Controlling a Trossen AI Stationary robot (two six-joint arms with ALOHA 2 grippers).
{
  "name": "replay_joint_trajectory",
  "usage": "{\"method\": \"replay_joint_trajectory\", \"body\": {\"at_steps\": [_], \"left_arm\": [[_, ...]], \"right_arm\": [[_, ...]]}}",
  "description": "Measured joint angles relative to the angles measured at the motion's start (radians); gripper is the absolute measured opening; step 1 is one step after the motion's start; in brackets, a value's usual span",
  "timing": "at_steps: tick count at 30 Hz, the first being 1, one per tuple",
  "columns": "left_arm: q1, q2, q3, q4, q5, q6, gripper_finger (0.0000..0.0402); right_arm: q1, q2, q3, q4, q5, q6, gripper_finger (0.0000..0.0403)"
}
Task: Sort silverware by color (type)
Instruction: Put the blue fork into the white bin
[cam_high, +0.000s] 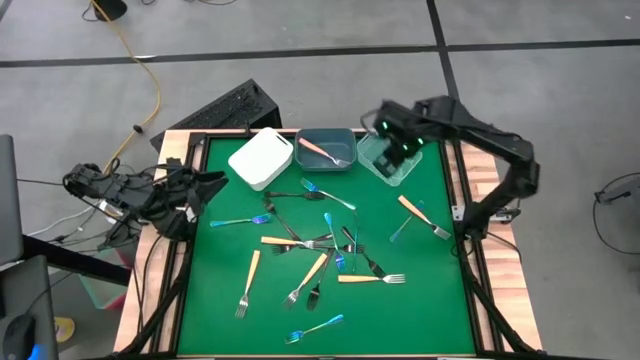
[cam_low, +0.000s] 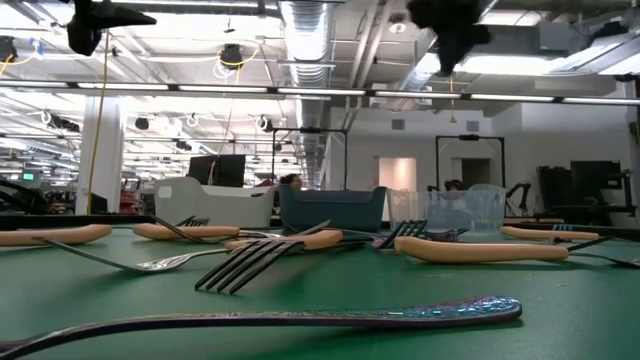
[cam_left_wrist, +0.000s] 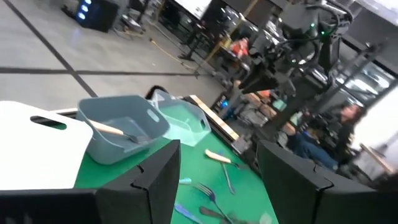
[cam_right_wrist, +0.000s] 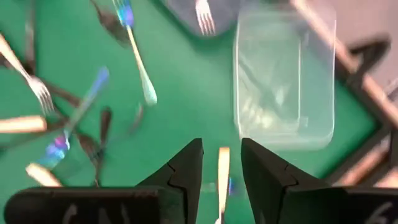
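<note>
The silverware (cam_high: 320, 245) lies scattered on the green mat: forks with orange, blue and black handles, some crossing each other. One orange-handled fork (cam_high: 318, 150) lies in the grey-blue bin (cam_high: 300, 140) at the far edge. My right gripper (cam_high: 400, 150) hangs high over the clear bin (cam_high: 395, 172), pointing steeply down. It is open, and an orange-handled fork on the mat shows between its fingers (cam_right_wrist: 221, 155). My left gripper (cam_high: 205, 190) waits at the table's left edge, open (cam_left_wrist: 217, 180) and pointing roughly level across the table.
A white bin (cam_high: 260, 157) stands left of the grey-blue one. An orange fork (cam_high: 425, 217) and a blue one (cam_high: 400, 232) lie on the near side of the clear bin. A wooden frame (cam_high: 470, 260) borders the mat. A big black box sits beyond the far-left corner.
</note>
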Motion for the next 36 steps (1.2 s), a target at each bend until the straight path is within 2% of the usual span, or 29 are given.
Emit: {"method": "replay_joint_trajectory", "body": {"at_steps": [6, 11, 15, 20, 25, 31, 34, 36], "left_arm": [[0.000, 0.007, 0.000, -0.126, 0.104, 0.031, 0.0197], [0.000, 0.040, 0.000, -0.301, 0.160, 0.030, 0.0197], [0.000, 0.089, 0.000, -0.380, 0.226, 0.018, 0.0197], [0.000, 0.187, 0.000, -0.436, 0.243, 0.024, 0.0197], [0.026, 0.294, 0.000, -0.485, 0.283, 0.014, 0.0197], [0.152, 0.386, 0.000, -0.484, 0.483, 0.079, 0.0197], [0.239, 0.427, 0.000, -0.461, 0.585, 0.166, 0.0197], [0.301, 0.452, 0.000, -0.455, 0.609, 0.245, 0.0197]], "right_arm": [[0.131, -0.174, -0.344, 0.063, 0.039, 0.235, 0.0127], [0.246, -0.263, -0.615, 0.242, 0.022, 0.454, 0.0127], [0.334, -0.297, -0.740, 0.408, 0.007, 0.558, 0.0127], [0.404, -0.284, -0.776, 0.542, 0.034, 0.564, 0.0127], [0.420, -0.268, -0.786, 0.620, 0.037, 0.536, 0.0127], [0.423, -0.267, -0.787, 0.616, 0.039, 0.491, 0.0127], [0.423, -0.267, -0.787, 0.616, 0.040, 0.468, 0.0127], [0.423, -0.267, -0.787, 0.616, 0.041, 0.455, 0.0127]]}}
